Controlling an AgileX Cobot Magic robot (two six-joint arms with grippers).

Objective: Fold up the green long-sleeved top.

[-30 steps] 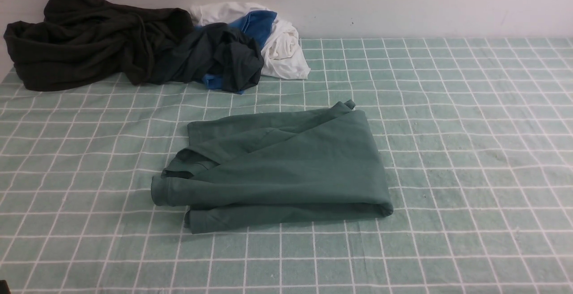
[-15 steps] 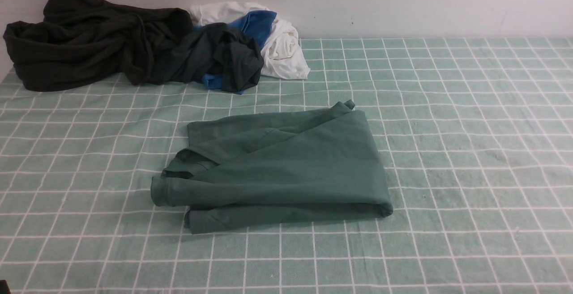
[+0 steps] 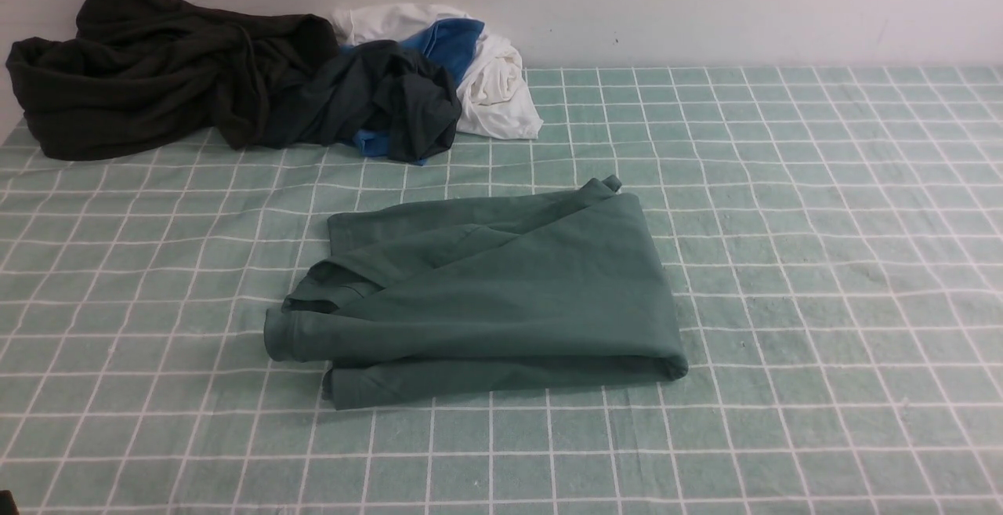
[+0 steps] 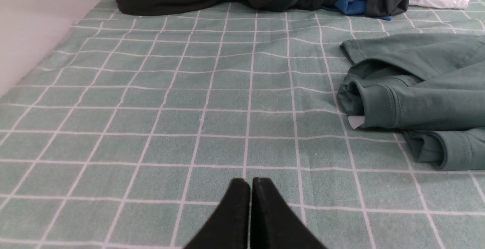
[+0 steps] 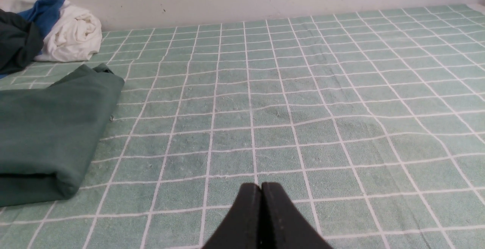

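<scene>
The green long-sleeved top (image 3: 486,295) lies folded into a rough rectangle in the middle of the checked cloth, with cuffs and hem edges at its left end. It also shows in the left wrist view (image 4: 420,90) and the right wrist view (image 5: 49,131). My left gripper (image 4: 250,182) is shut and empty, over bare cloth well to the left of the top. My right gripper (image 5: 261,186) is shut and empty, over bare cloth to the right of the top. Neither gripper shows in the front view.
A pile of clothes lies at the back left by the wall: a blackish-brown garment (image 3: 149,68), a dark teal-grey garment (image 3: 384,99), and white (image 3: 494,84) and blue (image 3: 450,41) pieces. The checked cloth (image 3: 823,264) covers the table.
</scene>
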